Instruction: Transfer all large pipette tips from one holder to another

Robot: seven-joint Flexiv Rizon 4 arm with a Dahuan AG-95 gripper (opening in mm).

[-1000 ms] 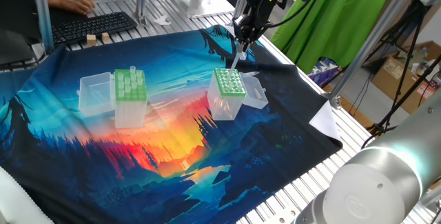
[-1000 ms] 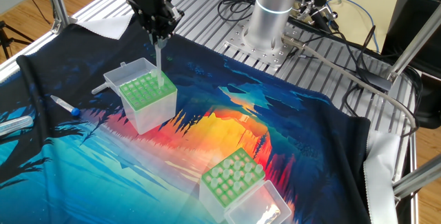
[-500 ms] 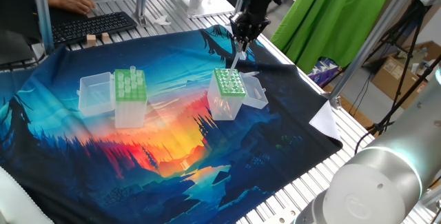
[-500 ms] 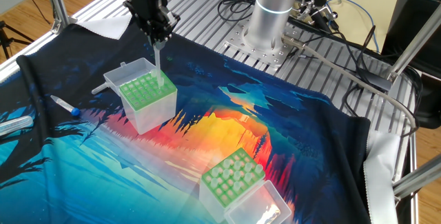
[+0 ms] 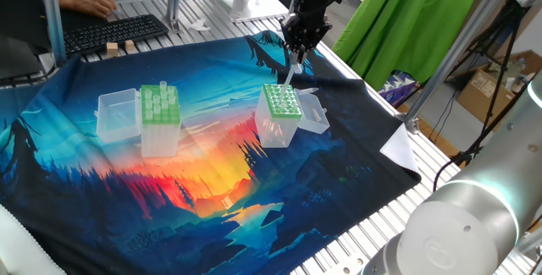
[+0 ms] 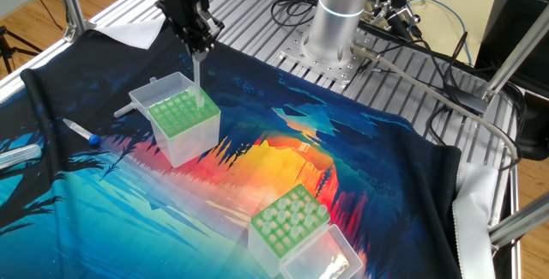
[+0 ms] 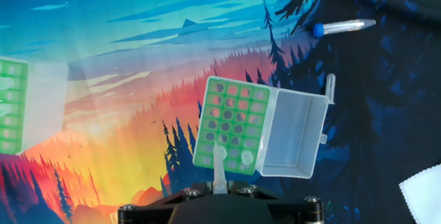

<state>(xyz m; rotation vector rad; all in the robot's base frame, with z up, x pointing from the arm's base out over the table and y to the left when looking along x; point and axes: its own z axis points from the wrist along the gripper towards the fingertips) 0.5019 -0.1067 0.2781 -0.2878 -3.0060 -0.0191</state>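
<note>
The claw (image 5: 298, 48) is hanging pointed down over the narrower box (image 5: 280, 115) with the darker green top plate, and it is clamping one large pipette tip (image 5: 290, 74) by its wide end. In the other fixed view the claw (image 6: 197, 49) is carrying the tip (image 6: 197, 80) upright, its thin end reaching down to the box's green plate (image 6: 180, 113) near the edge closest to the arm's base; whether the end is already inside a hole cannot be told. In the hand view the tip (image 7: 218, 169) is lying over the near edge of that plate (image 7: 231, 124), and the box's clear lid (image 7: 298, 136) is standing open beside it. The other box (image 5: 159, 120), with the light-green plate, is sitting well apart from the narrower box on the colourful cloth (image 5: 203, 173) covering the desk, and several tips are sticking up from it. A capped tube (image 7: 343, 26) is lying on the cloth beyond the open lid.
</note>
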